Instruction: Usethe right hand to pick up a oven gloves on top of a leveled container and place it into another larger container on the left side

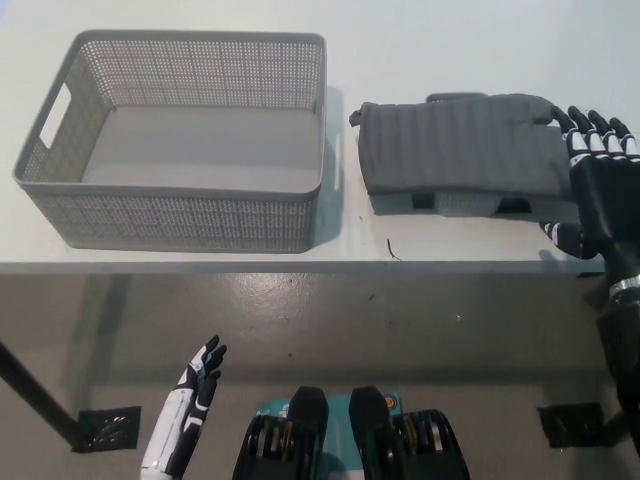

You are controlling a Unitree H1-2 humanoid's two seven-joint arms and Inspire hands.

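Note:
A grey quilted oven glove (460, 145) lies flat on top of a low grey container (440, 203) at the table's right. My black right hand (595, 170) is at the glove's right edge, fingers spread and open, its fingertips (590, 122) level with the glove's far corner; it holds nothing. A larger grey mesh basket (170, 215) stands empty on the left of the table. My white left hand (200, 385) hangs low at the lower left, below the table edge, fingers open.
The white table's front edge (300, 265) runs across the middle of the view, with grey floor below it. A small dark mark (392, 248) lies on the table in front of the low container. A gap separates the basket and the low container.

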